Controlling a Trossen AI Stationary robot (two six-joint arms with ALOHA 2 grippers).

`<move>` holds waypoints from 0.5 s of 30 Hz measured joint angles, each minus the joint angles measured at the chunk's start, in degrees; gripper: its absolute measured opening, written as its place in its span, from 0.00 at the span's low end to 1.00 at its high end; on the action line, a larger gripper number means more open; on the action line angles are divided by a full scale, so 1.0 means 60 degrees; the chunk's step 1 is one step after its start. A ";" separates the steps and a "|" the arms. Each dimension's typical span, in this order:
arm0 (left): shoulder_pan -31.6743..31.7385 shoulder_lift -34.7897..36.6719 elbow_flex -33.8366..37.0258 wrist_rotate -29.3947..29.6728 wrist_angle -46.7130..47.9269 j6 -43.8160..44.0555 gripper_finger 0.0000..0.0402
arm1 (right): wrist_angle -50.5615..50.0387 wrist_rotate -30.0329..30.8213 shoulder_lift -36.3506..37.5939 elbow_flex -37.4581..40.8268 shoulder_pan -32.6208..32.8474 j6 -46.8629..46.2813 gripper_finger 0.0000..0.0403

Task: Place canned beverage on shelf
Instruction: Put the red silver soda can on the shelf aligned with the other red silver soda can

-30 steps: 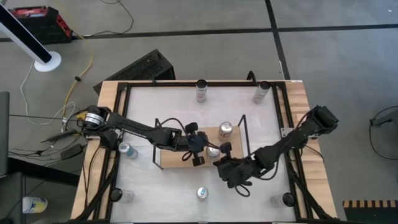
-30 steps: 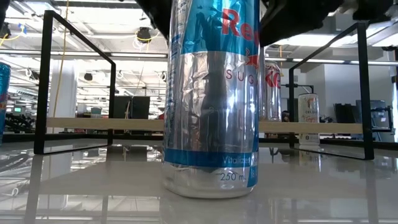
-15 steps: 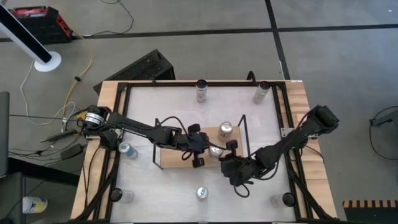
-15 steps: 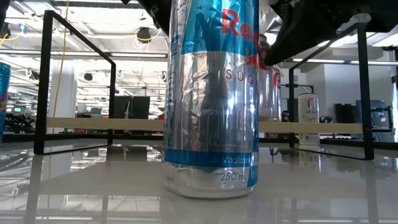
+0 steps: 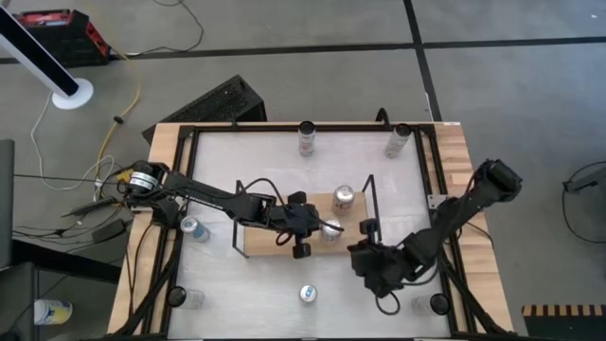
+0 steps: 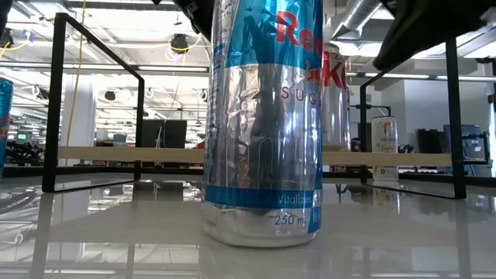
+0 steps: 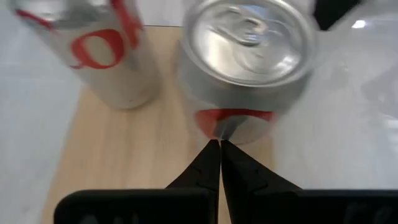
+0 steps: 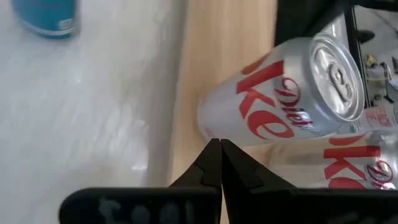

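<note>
The shelf (image 5: 270, 242), a light wooden board with black wire frame ends, lies mid-table. Two silver Diet Coke cans stand upright on their bases on its right half: a far one (image 5: 344, 196) and a near one (image 5: 329, 229). My left gripper (image 5: 316, 227) is shut, its tips (image 7: 219, 144) right at the near can's side (image 7: 231, 124). My right gripper (image 5: 358, 248) is shut and empty, off the shelf's right near corner. It looks back at the near can (image 8: 273, 93). My left gripper has its shut fingertips at the near can's side wall. It comes from the table's left, slanting down. The can stands upright on the board. Whether the tips touch it, I cannot tell.
A tall blue-and-silver can (image 5: 308, 294) stands near the front edge and fills the low view (image 6: 263, 124). Other cans stand at the far edge (image 5: 307, 139) (image 5: 398, 142), at the left (image 5: 194, 227) and at the near corners (image 5: 192, 298).
My right gripper has drawn back from the near can on the shelf, toward the table's right and near edges. This uncovers the can in the low view. My left gripper has moved a little toward the right, up to the can.
</note>
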State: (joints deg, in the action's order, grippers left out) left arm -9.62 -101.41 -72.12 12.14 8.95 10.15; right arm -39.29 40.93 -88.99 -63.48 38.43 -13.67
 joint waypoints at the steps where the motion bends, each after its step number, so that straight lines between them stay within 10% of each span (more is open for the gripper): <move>1: 0.0027 0.0000 0.0000 0.0086 0.0007 0.0000 0.00 | 0.0008 0.0047 0.0000 0.0000 0.0099 0.0000 0.06; 15: 0.0113 -0.0004 -0.0004 -0.0732 -0.0369 0.0076 0.00 | -0.0198 0.0532 0.0058 0.0000 0.0327 -0.0248 0.06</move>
State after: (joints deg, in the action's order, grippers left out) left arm -8.94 -101.43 -72.14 7.75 6.74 10.61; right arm -40.47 44.12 -88.64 -63.48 40.39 -15.16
